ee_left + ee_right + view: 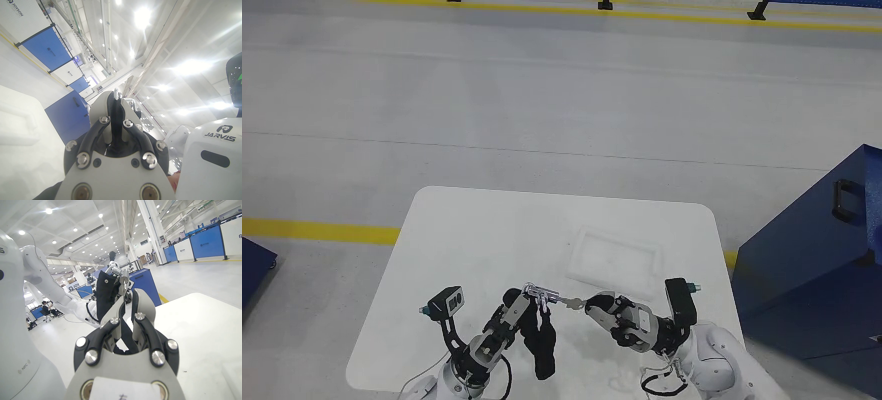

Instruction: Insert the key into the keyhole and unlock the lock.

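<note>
A silver padlock is held above the table's near edge by my left gripper, which is shut on it. In the left wrist view the closed gripper has a bit of the lock's metal poking past its tips. The right wrist view shows the padlock with its shackle off to the side and a small key sticking in its keyhole. My right gripper sits just behind the key, fingers a little apart. In the top view the key bridges the lock and the right gripper.
The white table carries a shallow white tray beyond the grippers. A black fabric piece hangs below the left gripper. A blue cabinet stands off the table's right side.
</note>
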Action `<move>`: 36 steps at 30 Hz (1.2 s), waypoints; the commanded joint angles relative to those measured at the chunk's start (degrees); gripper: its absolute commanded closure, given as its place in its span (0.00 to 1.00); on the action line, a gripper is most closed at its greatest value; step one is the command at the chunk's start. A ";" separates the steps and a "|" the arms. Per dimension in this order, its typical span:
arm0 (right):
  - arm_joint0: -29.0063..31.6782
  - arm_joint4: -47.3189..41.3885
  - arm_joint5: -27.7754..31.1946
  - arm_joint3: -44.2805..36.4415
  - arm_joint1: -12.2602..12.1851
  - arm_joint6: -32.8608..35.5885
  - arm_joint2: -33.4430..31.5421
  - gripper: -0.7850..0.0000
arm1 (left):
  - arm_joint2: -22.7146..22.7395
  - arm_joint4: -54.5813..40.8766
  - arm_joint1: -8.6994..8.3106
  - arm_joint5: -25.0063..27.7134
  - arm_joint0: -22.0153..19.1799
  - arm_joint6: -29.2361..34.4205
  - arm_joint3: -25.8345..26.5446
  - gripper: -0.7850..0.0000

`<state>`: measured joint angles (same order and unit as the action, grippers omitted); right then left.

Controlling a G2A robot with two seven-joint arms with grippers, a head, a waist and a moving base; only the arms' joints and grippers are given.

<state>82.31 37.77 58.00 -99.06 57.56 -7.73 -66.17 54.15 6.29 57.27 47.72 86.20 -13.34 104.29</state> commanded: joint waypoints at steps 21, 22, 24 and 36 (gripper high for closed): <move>-5.96 -2.22 0.00 1.58 -2.66 -0.28 5.19 0.91 | 0.00 0.00 0.00 0.00 0.00 0.00 0.00 1.00; -6.13 -2.26 0.00 1.53 -2.75 -0.37 5.41 0.91 | 0.00 0.00 0.00 0.00 0.00 0.00 0.00 1.00; -6.35 -2.27 0.00 1.57 -2.93 -0.57 5.77 0.91 | 0.00 0.00 0.00 0.00 0.00 0.00 0.00 1.00; -8.18 -5.64 0.00 1.33 -4.17 -0.41 8.59 1.00 | 0.00 0.00 0.00 0.00 0.00 0.00 0.00 1.00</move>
<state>74.36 32.90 58.00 -97.71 53.52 -8.35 -57.88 54.15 6.29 57.27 47.72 86.20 -13.35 104.29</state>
